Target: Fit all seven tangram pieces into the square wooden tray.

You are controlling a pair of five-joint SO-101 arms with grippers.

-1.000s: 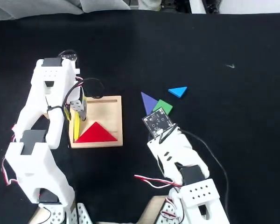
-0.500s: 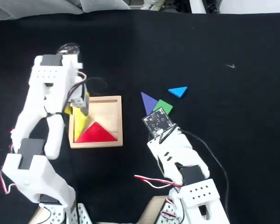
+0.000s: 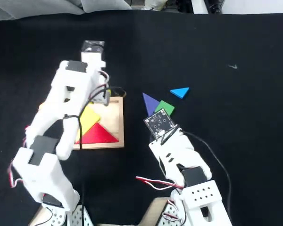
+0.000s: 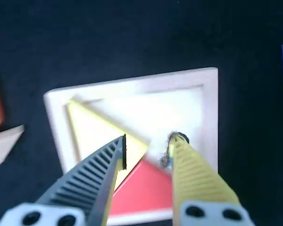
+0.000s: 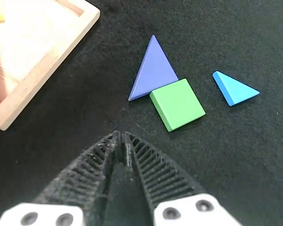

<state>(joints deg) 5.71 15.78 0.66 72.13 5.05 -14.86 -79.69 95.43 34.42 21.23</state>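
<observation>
Parted and empty at left gripper (image 4: 148, 146), over wooden tray (image 4: 132, 79) holding yellow triangle (image 4: 99, 129) and red triangle (image 4: 144, 190). Shut on nothing at right gripper (image 5: 124, 137), near green square (image 5: 177, 103), purple triangle (image 5: 154, 70), blue triangle (image 5: 233, 88) on the surface (image 5: 254, 165). Likely light, rigid, slick: best pinched across opposite edges.

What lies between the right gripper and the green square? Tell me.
Nothing but bare black table: in the right wrist view, the right gripper faces the green square across it.
</observation>
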